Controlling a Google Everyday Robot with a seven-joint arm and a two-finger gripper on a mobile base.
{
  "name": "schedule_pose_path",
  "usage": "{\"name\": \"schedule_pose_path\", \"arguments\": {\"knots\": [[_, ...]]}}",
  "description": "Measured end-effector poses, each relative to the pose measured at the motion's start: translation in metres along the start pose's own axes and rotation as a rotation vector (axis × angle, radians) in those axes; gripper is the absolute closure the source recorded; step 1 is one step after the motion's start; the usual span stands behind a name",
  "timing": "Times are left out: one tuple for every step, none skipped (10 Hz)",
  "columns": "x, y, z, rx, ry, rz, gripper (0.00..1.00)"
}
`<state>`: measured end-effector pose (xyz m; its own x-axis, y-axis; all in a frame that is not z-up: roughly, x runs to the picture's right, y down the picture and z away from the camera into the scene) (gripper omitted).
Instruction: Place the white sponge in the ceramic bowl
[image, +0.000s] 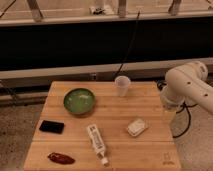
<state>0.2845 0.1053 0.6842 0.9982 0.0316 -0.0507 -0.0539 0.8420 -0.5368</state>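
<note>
The white sponge (136, 126) lies flat on the wooden table (115, 107), right of centre and towards the front. The ceramic bowl (79, 100), green inside, stands at the back left with nothing in it. My white arm (187, 87) hangs over the table's right edge. The gripper (169, 113) points down below it, just right of the sponge and a short way behind it, apart from it. It holds nothing that I can see.
A translucent white cup (122, 85) stands at the back centre. A long white tube (96, 143) lies at the front centre, a black phone (52, 126) at the left, and a red pepper (61, 158) at the front left. A dark wall and railing run behind the table.
</note>
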Motion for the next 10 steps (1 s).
{"name": "schedule_pose_path", "arguments": {"knots": [[0.000, 0.000, 0.000, 0.000, 0.000, -0.001, 0.20], [-0.001, 0.001, 0.001, -0.001, 0.004, -0.008, 0.20], [-0.008, 0.000, 0.004, -0.002, 0.013, -0.040, 0.20], [-0.025, -0.001, 0.009, -0.007, 0.017, -0.089, 0.20], [-0.034, -0.001, 0.011, -0.008, 0.020, -0.112, 0.20], [-0.037, -0.001, 0.013, -0.009, 0.025, -0.124, 0.20], [-0.040, -0.001, 0.015, -0.009, 0.029, -0.150, 0.20], [-0.041, 0.000, 0.018, -0.010, 0.035, -0.171, 0.20], [-0.044, 0.001, 0.020, -0.012, 0.034, -0.186, 0.20], [-0.055, 0.000, 0.024, -0.012, 0.031, -0.216, 0.20]]}}
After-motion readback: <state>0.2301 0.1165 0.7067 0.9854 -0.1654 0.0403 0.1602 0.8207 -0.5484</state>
